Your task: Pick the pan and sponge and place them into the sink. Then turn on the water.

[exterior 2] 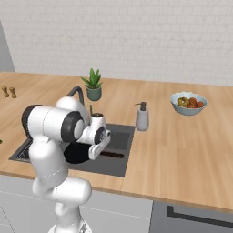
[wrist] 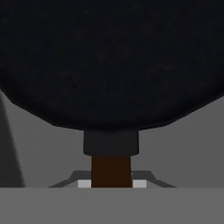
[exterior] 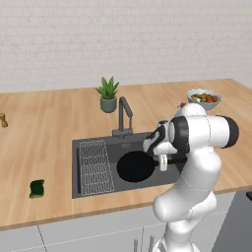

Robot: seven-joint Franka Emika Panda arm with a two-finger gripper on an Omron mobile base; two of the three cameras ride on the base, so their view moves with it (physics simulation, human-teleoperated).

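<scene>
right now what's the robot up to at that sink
The gripper is shut on the handle of the pan and holds the pan over the basin of the sink, beside the wire rack. Whether the pan already rests on the sink floor can't be told. The sponge lies on the counter to the left of the sink, untouched. No water runs from the faucet.

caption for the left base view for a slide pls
Gripper shut on the pan handle over the sink; sponge on the counter.
</scene>
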